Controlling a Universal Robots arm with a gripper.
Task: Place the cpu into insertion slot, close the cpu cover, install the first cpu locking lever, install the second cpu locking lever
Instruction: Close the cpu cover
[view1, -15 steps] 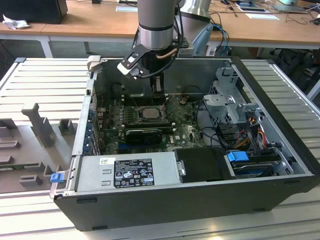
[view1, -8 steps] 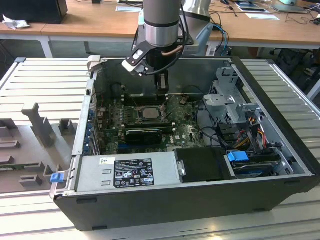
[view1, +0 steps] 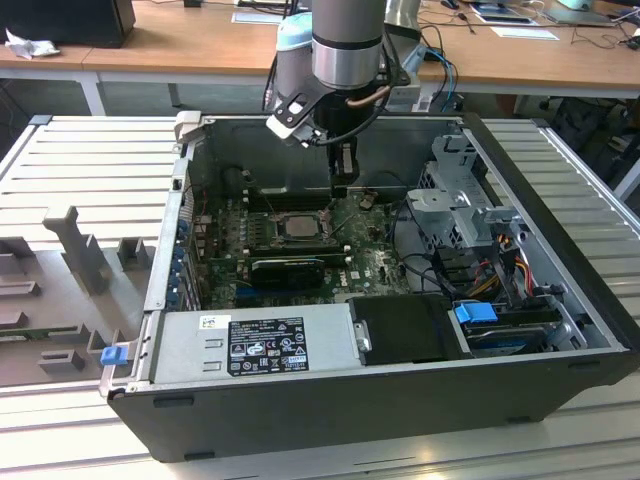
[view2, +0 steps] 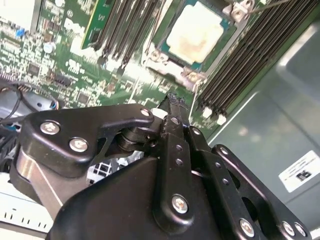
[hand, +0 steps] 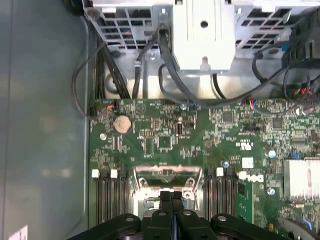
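Note:
The cpu, a square chip with a pale silver top, sits in the insertion slot on the green motherboard inside the open computer case. In the second wrist view the cpu lies flat, with the slot's metal rim around it. The metal cpu cover stands open at the slot's right side in the exterior view, with the thin lever rods sticking up. My gripper hangs just beside the slot on the exterior view's right, its black fingers pressed together and shut. A thin metal lever rod runs past the fingertips. In the first wrist view my gripper is over the socket frame.
Black memory slots flank the socket. A long black ribbed card lies in front of it, then the power supply. A metal drive cage and loose cables fill the exterior view's right. The case walls enclose everything.

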